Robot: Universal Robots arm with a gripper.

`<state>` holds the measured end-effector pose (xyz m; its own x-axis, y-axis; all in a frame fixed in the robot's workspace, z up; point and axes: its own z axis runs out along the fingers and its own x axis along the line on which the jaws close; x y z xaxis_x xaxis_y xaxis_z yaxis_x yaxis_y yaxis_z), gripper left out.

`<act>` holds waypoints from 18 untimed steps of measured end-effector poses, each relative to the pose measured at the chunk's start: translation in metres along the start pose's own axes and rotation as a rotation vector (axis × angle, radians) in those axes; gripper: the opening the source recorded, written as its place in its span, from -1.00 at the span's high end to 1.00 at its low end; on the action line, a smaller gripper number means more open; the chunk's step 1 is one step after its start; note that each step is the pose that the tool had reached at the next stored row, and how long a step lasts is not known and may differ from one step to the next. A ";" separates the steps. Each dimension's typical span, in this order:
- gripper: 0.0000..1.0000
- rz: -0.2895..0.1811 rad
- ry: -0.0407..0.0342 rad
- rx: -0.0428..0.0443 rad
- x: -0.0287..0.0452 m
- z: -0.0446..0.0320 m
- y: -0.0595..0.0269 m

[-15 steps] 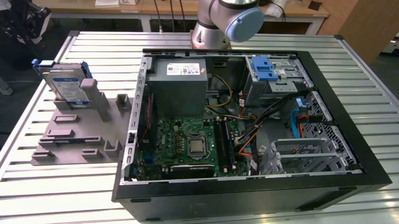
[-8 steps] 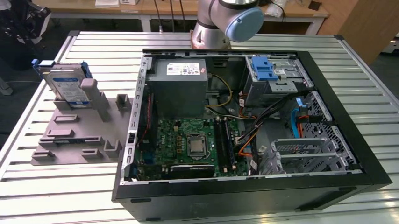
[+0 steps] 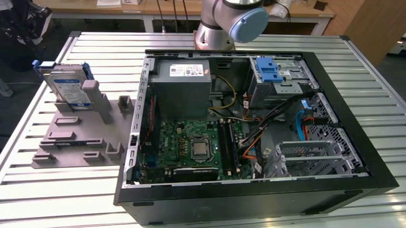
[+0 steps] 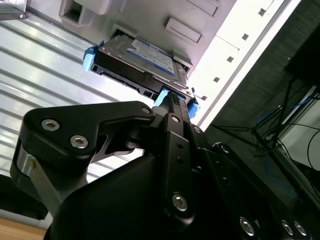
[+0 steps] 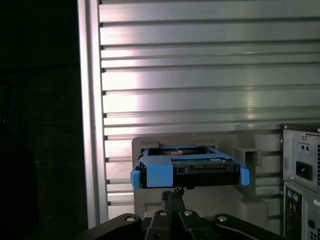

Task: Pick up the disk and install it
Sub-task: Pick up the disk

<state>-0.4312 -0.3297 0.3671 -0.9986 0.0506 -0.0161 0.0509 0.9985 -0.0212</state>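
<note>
The disk (image 3: 66,88) is a silver drive with a blue-and-white label and a blue frame. It stands on edge in a grey holder (image 3: 76,137) at the exterior view's left, on the slatted metal table. In both wrist views the disk (image 4: 150,55) (image 5: 187,165) lies some way beyond my black gripper (image 5: 172,192), apart from it. The gripper (image 4: 172,100) is shut with nothing between its fingers. The arm's base (image 3: 228,21) rises at the back of the table.
An open computer case (image 3: 355,142) fills the middle and the exterior view's right. Inside are a grey power supply (image 3: 184,88), a green board (image 3: 197,147), a silver cage with a blue latch (image 3: 273,71) and another cage (image 3: 311,154). Cables cross between them.
</note>
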 end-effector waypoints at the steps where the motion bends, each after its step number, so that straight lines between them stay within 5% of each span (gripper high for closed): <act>1: 0.79 -0.003 0.0000 0.0000 0.0000 0.0000 0.0000; 18: 0.79 -0.060 -0.0012 -0.0010 0.0000 0.0000 0.0000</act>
<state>-0.4312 -0.3297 0.3671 -0.9998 -0.0090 -0.0160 -0.0087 0.9997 -0.0212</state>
